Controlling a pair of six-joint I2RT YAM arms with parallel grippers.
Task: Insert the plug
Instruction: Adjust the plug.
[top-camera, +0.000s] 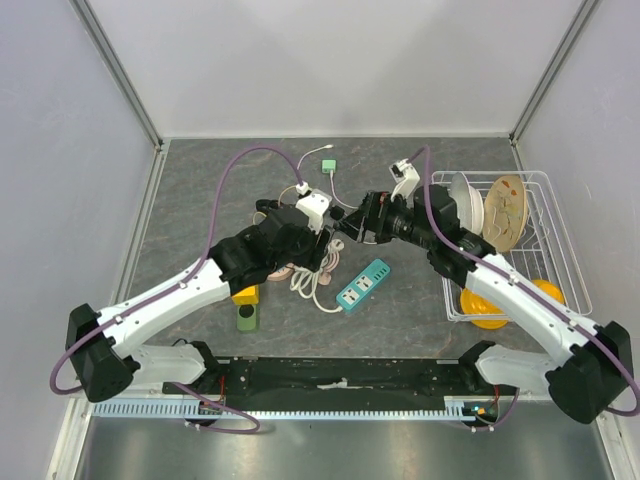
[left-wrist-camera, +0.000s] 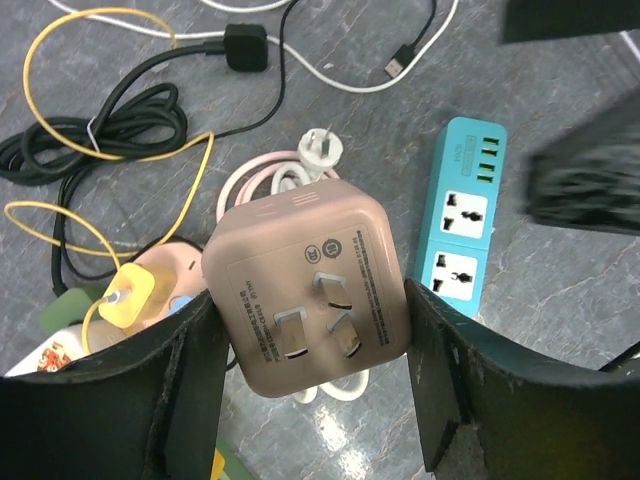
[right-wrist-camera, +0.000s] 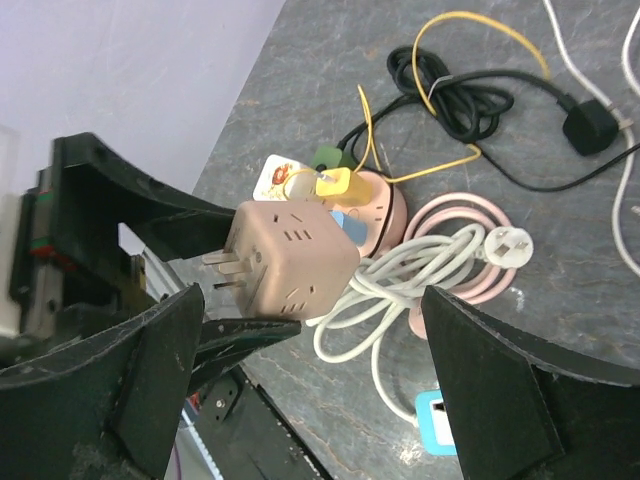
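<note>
A pink cube plug with three flat prongs is gripped by its sides in my left gripper, which is shut on it and holds it above the table. Its prongs point back at the left wrist camera. In the right wrist view the cube hangs between the left gripper's fingers, prongs to the left. My right gripper stands wide open close by, holding nothing. A blue power strip lies flat on the table just right of the cube, its sockets facing up.
Under the cube lie a coiled white cable with its plug, a pink cable coil, a yellow plug and a black cable bundle. A wire basket with plates stands at the right. Yellow and green blocks sit near the left arm.
</note>
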